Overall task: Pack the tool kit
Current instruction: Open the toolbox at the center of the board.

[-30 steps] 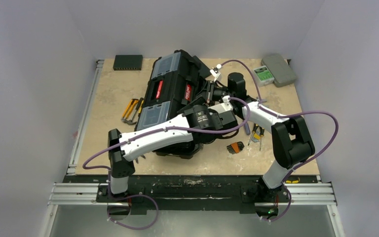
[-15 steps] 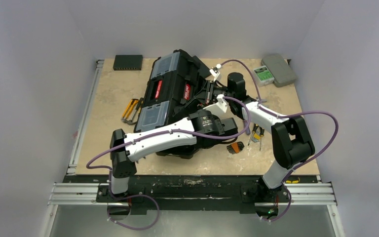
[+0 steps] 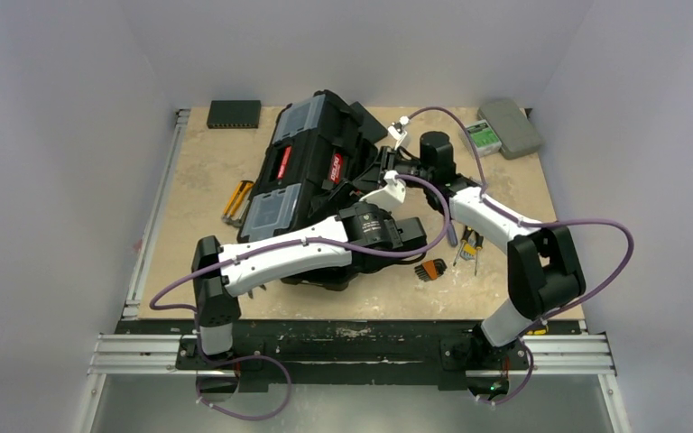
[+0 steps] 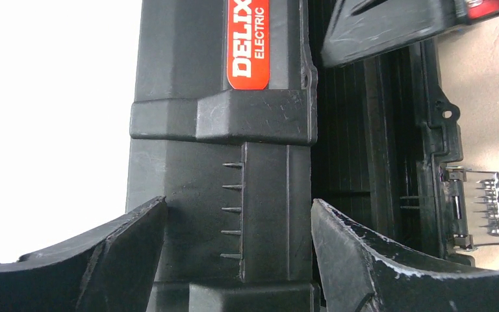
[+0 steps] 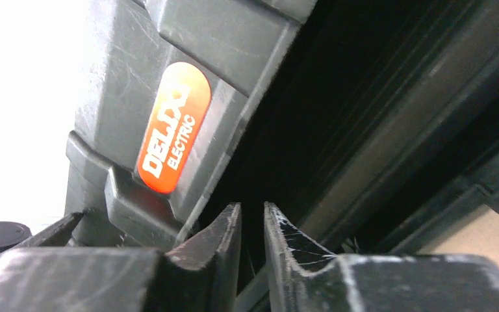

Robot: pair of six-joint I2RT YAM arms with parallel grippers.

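The black toolbox [image 3: 302,167] lies in the middle of the table with its lid, carrying two clear-lidded compartments, tilted up to the left. My left gripper [image 3: 349,192] is open around the lid's black handle [image 4: 234,130], just below its red label, one finger on each side [image 4: 239,214]. My right gripper [image 3: 376,171] is at the open gap beside the red label [image 5: 172,130], its jaws nearly together with nothing seen between them [image 5: 252,214]. Yellow-handled tools [image 3: 237,200] lie left of the box. An orange hex-key set [image 3: 430,269] and small screwdrivers [image 3: 469,245] lie to its right.
A flat grey case [image 3: 510,126] and a green-labelled box [image 3: 482,135] sit at the back right. A thin black device [image 3: 234,113] sits at the back left. A metal latch [image 4: 477,208] hangs on the box's edge. Both arms cross over the table's near middle.
The lid has swung further up and to the left with my left gripper open around its handle. My right gripper has barely moved.
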